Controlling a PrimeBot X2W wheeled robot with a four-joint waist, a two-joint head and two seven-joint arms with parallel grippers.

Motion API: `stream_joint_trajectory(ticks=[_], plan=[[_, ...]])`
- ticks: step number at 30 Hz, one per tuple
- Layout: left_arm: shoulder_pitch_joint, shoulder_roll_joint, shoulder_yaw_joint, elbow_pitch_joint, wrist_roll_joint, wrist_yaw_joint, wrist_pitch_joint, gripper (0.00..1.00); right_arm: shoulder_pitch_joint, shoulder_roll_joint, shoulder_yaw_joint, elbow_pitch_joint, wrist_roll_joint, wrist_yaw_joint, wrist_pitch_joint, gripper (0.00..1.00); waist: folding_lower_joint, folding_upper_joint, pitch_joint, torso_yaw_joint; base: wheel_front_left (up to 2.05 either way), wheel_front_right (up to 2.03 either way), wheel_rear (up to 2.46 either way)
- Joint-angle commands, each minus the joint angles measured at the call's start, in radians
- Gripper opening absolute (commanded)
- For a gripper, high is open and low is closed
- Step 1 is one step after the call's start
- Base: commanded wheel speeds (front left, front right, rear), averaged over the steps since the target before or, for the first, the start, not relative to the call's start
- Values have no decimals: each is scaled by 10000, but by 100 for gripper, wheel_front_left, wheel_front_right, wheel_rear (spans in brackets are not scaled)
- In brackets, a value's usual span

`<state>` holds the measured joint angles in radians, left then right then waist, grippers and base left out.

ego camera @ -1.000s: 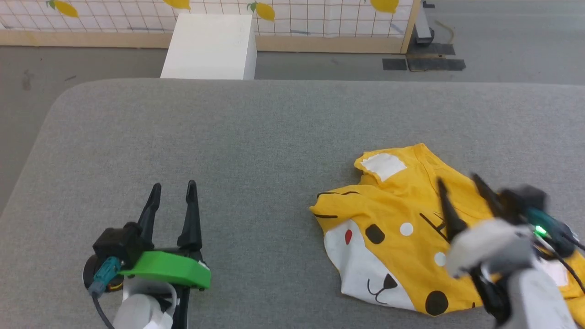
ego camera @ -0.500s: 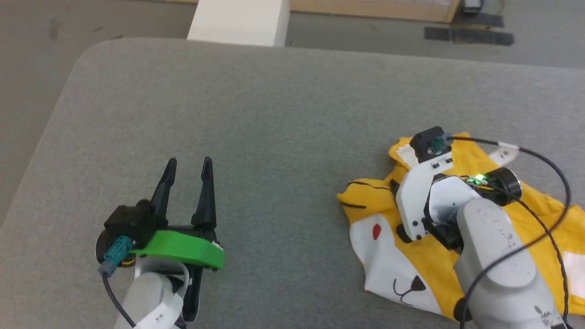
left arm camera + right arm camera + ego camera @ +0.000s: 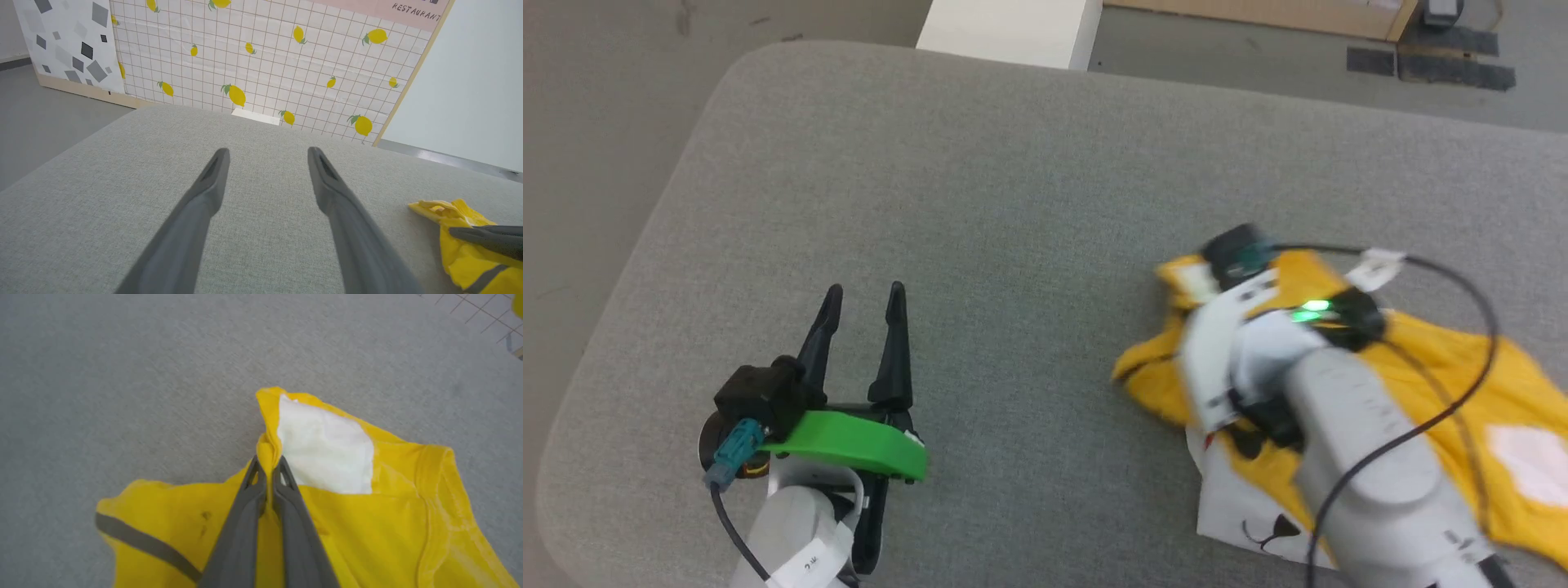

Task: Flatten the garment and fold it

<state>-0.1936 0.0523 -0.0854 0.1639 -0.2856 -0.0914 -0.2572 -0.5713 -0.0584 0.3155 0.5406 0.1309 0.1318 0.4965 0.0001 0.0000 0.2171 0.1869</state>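
Note:
The yellow T-shirt point(image 3: 1437, 367) lies crumpled on the right of the grey table point(image 3: 1013, 188), its white muzzle print toward the near edge. My right arm point(image 3: 1339, 441) reaches over it. In the right wrist view my right gripper point(image 3: 267, 462) is shut on a raised fold of the T-shirt point(image 3: 367, 526), right beside the white sleeve patch point(image 3: 327, 449). My left gripper point(image 3: 865, 288) rests open over bare table at the lower left, far from the shirt. Nothing lies between the fingers of the left gripper point(image 3: 268, 150), and the T-shirt point(image 3: 461, 249) shows at the right edge.
A white box point(image 3: 1013, 28) stands on the floor just beyond the table's far edge. Black mats point(image 3: 1429, 61) lie on the floor at the back right. A lemon-patterned tiled wall point(image 3: 265, 61) rises behind the table. Bare grey surface stretches left of the shirt.
The head camera has tilted and turned. My right gripper, open above the shirt a second ago, came down, shut on the sleeve fold and dragged it leftward, bunching the shirt. The left gripper stayed put.

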Motion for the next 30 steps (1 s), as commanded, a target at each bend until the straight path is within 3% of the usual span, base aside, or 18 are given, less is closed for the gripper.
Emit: stream_joint_trajectory(ticks=[1,5,9,10,11,12,17,20,25,30], plan=[[34,-20,47,29,16,-7,-45,100,157,81,658,-384,427,-11,-263,0,-1,0,-304,-49,0,0,0],[184,-20,132,72,86,-53,-45,100,647,81,2556,-1392,1286,-11,-387,0,-1,0,-628,-134,0,0,0],[379,-20,253,73,148,-87,-45,100,1318,81,3786,-1994,1806,-11,87,0,-1,0,-879,-292,0,0,0],[429,-20,281,71,165,-96,-45,100,1459,79,3922,-2084,1904,-11,188,15,-1,0,-917,-335,0,0,0],[488,-20,317,75,188,-108,-45,100,1596,30,4057,-2231,2004,-11,199,89,-1,0,-967,-393,0,0,0],[532,-20,341,79,203,-117,-45,100,1688,-33,4089,-2351,2079,-11,131,100,-1,0,-1003,-431,0,0,0],[768,-20,498,86,282,-159,-45,100,2151,-368,3591,-3498,2647,-11,-1132,100,-1,0,-1207,-707,0,0,0],[860,-20,573,88,321,-178,-45,100,2542,-462,2475,-4230,2648,-11,-2162,100,-1,0,-1305,-842,0,0,0],[915,-20,629,50,341,-209,-45,100,3572,-347,-814,-5073,1704,-11,-3300,100,-1,0,-1358,-1006,0,0,0],[876,-20,626,2,342,-234,-45,100,4334,-174,-3927,-5017,200,-11,-2932,100,-1,0,-1224,-1105,0,0,0]])
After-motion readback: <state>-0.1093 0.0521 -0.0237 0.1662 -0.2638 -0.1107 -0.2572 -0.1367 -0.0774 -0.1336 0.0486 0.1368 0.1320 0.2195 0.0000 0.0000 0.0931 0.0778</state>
